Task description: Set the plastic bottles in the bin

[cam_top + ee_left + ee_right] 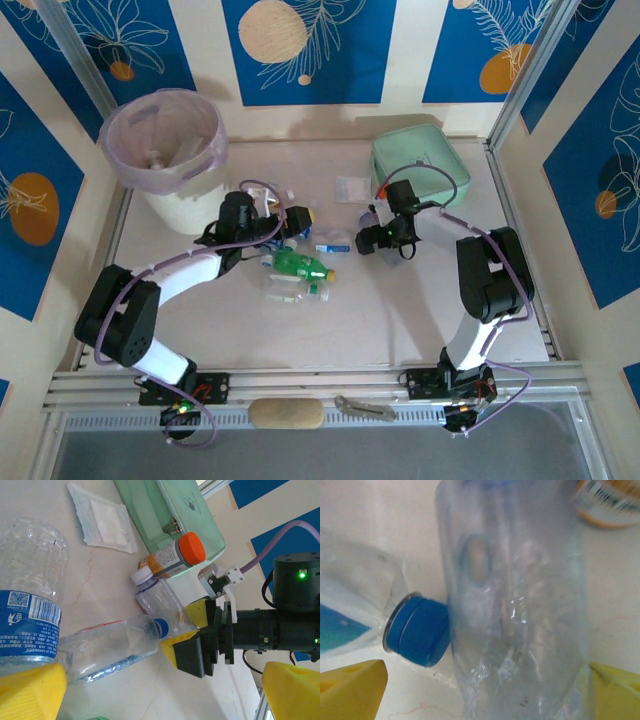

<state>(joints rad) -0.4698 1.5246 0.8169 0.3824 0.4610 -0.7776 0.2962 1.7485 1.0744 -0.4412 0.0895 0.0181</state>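
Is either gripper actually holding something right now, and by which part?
Nothing is gripped yet. The right gripper is open around the body of a clear bottle, with a gap on one side. The left gripper is open and empty.

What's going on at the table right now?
The right gripper is open around a clear bottle near the mint case, with one finger on each side, not yet closed. The left gripper is open too, and hovers by a blue-capped bottle lying next to the clear bottle. A green bottle lies mid-table, not yet collected. The bin stands at the far left corner.
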